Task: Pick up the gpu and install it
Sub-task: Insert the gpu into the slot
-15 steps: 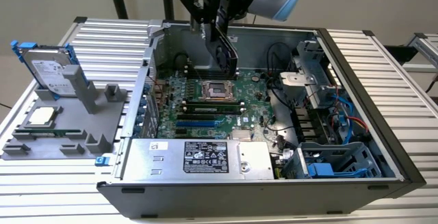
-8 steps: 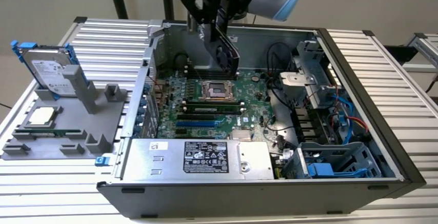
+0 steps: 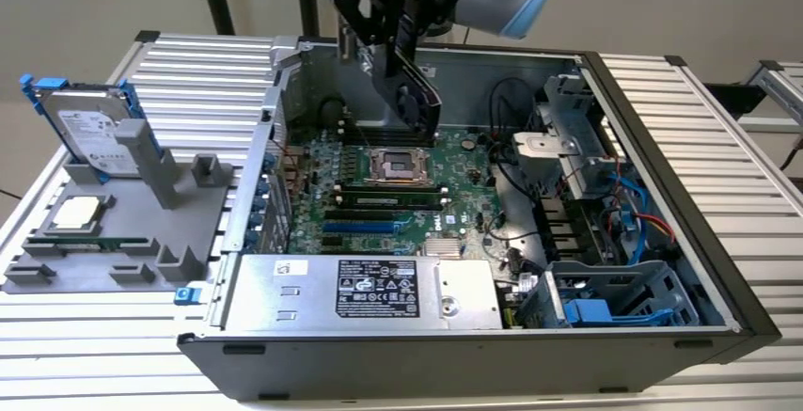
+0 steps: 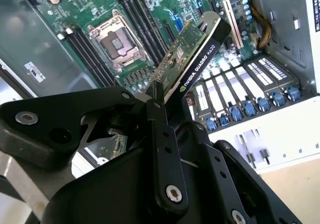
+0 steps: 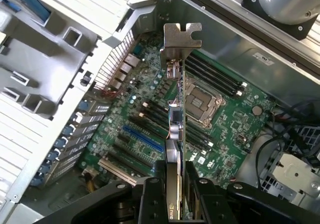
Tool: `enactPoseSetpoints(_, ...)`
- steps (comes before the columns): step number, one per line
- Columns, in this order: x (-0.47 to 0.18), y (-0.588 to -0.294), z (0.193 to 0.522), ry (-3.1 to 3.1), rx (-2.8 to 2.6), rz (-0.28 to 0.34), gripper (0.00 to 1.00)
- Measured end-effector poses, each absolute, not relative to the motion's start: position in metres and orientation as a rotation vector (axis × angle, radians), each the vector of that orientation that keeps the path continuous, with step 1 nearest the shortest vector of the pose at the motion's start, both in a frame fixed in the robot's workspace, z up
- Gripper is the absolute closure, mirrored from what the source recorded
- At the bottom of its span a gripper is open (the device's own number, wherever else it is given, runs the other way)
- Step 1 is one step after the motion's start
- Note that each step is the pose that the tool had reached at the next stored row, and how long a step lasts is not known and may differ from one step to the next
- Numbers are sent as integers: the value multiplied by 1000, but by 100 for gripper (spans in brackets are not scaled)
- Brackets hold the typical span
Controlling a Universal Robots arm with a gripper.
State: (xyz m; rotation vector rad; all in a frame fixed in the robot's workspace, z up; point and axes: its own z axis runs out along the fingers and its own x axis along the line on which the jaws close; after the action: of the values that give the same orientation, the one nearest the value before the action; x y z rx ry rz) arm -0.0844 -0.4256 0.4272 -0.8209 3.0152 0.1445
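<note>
My gripper (image 3: 399,58) is shut on the gpu (image 3: 422,101) and holds it in the air above the open computer case (image 3: 702,270). The card hangs over the back part of the large green motherboard (image 3: 376,181), near the processor socket (image 3: 399,165). In the second wrist view the gpu (image 4: 192,59) shows its green board and black cooler, tilted, with the black fingers (image 4: 159,129) clamped on its near end. In the first wrist view the gpu (image 5: 176,129) is edge-on, its silver bracket (image 5: 182,39) at the far end, and the gripper (image 5: 175,189) grips it from both sides.
Blue and black expansion slots (image 5: 142,136) lie on the motherboard below the card. A power supply (image 3: 364,289), a drive cage (image 3: 615,298) and cables (image 3: 640,223) fill the case. Outside it, a hard drive (image 3: 94,129) stands on a grey fixture (image 3: 126,242).
</note>
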Motion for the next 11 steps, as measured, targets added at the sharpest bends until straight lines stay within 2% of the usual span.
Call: enactPoseSetpoints(11, -84, -426, 427, 2992, -913, 145, 100)
